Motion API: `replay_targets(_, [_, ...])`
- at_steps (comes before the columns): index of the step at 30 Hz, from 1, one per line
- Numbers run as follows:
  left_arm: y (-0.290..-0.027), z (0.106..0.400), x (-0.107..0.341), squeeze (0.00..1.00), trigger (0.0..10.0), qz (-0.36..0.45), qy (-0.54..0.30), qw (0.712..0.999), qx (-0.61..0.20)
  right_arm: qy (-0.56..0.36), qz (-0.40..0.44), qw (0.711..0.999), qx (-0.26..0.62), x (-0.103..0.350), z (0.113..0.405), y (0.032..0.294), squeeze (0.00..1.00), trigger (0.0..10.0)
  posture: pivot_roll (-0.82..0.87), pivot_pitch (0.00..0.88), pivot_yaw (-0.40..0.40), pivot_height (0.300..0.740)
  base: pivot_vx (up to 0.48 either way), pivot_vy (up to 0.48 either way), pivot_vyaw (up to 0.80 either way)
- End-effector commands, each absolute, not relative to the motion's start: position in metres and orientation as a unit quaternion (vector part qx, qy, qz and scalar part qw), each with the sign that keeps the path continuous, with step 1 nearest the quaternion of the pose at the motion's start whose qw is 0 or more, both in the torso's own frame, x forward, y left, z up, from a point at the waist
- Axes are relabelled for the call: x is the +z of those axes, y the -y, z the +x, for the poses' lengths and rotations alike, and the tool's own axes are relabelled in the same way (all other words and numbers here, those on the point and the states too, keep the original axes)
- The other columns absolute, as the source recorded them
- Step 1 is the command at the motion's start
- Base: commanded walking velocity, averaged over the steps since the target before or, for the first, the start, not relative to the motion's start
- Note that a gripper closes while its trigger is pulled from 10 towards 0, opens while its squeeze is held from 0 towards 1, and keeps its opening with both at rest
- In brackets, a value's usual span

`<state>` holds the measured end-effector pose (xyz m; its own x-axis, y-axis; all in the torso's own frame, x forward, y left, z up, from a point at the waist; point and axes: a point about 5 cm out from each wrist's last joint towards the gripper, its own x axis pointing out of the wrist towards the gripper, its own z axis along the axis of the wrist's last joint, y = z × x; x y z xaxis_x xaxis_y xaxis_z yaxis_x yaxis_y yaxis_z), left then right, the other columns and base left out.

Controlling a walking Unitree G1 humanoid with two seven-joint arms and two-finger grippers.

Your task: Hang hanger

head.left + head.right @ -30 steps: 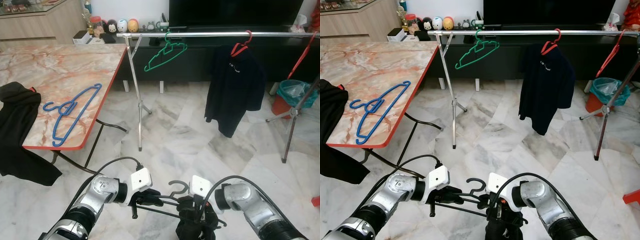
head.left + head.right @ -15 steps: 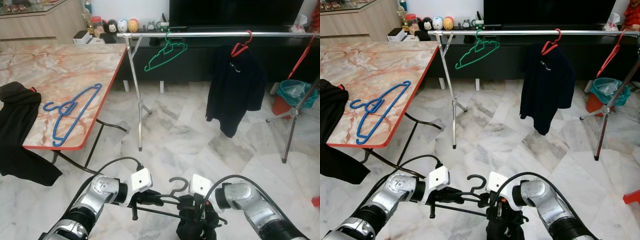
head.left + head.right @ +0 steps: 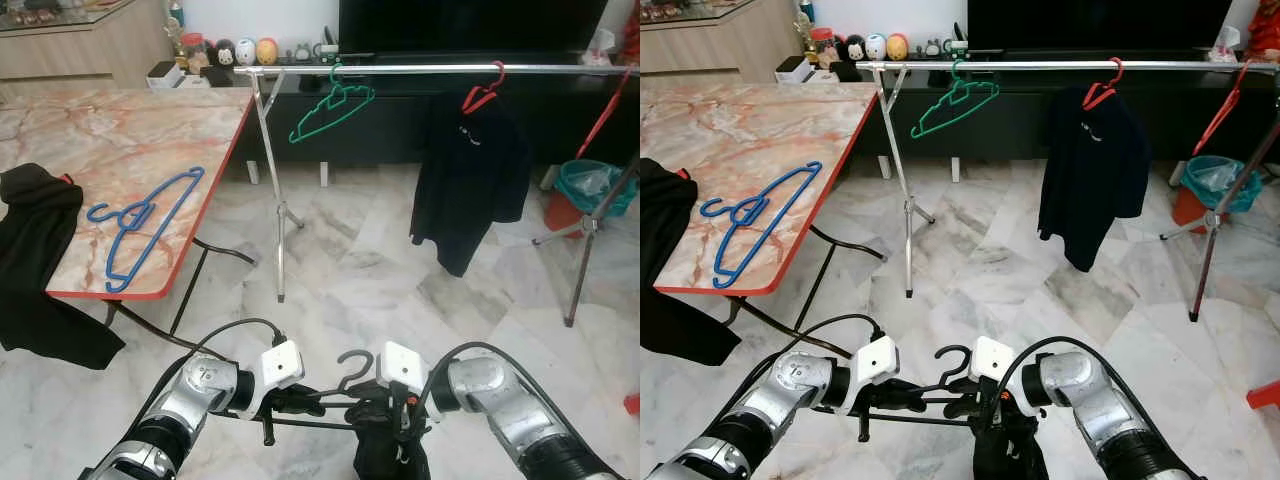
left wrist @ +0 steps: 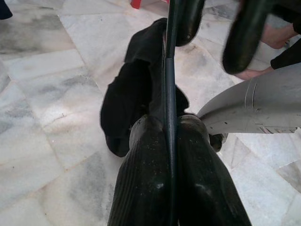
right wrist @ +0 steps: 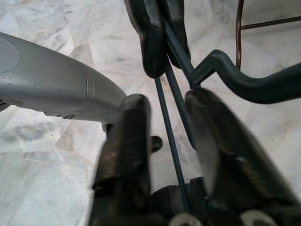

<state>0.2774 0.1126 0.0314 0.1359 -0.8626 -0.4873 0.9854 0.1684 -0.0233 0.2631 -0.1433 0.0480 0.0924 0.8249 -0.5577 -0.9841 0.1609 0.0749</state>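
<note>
1. Raised slightly since a second ago: dark hanger (image 3: 345,385) at bottom centre, hook up for the rail (image 3: 430,69).
2. Left gripper (image 4: 170,141) clamped on its wire.
3. Right gripper (image 5: 167,136) straddling wires, fingers apart.

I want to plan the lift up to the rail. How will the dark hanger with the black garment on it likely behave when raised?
The dark hanger looks thin, so probably light and slightly springy. The black garment hangs limp and will likely sway. The left gripper pinches one thin bar, so the hanger may pivot; the right gripper seems looser around it.
</note>
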Motion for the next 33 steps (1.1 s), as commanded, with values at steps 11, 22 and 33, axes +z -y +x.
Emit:
replay_targets(11, [-0.115,0.278,0.032,0.0,0.0,0.158,-0.202,0.739,-0.624,-0.21,-0.184,0.786,0.552,0.066,0.279,0.171,0.0,10.0,-0.02,0.006,0.047,0.74,0.0,0.0,0.0])
replay_targets(22, [-0.118,0.279,0.032,0.0,0.0,0.165,-0.205,0.735,-0.624,-0.238,-0.202,0.833,0.456,0.063,0.272,0.226,0.0,10.0,-0.02,0.004,0.051,0.74,0.0,0.0,0.0])
replay_targets(33, [-0.123,0.281,0.04,0.0,1.4,0.155,-0.197,0.726,-0.64,-0.311,-0.23,0.785,0.484,0.033,0.241,0.24,0.0,10.0,-0.02,0.001,0.053,0.74,0.0,0.0,0.0])
